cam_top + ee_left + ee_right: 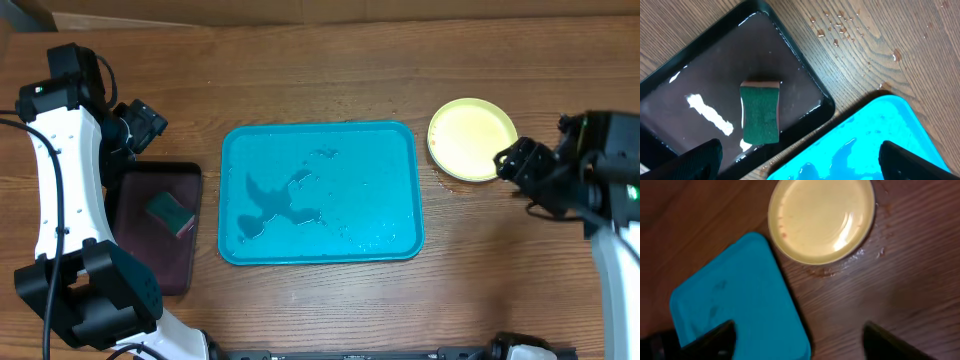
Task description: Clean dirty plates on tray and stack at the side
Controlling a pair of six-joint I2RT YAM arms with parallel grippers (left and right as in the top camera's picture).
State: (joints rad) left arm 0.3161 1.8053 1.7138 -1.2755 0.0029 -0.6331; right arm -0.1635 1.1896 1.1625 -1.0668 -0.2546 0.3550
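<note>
**1. Right hand**: fingers spread wide, holding nothing. It hangs over the tabletop at the plate's edge, on the side away from the tray.

**2. Plate**: yellow-green, lying flat and face up on the tabletop. It is off the tray, near its right corner and not touching it. A few small red specks show on the inner rim, and brownish wet marks lie on the wood along its near edge. Only 1 plate shows. Whether the white and pale blue ones sit beneath it cannot be told.

**3. Tray**: teal, bare of plates, with water pooled across its floor.

**4. Left hand**: fingers wide apart, empty, over one end of the dark tray.

**5. Sponge**: green, lying flat in the wet dark tray, held by neither hand.

**Step in hand (judged):** the stacking at the side, at or close to its finish, since nothing is left on the tray.

**Next move (judged):** it calls for the right hand to draw clear of the plate without nudging it. If the red specks count as dirt, the left hand must fetch the sponge for 1 more wipe.
</note>
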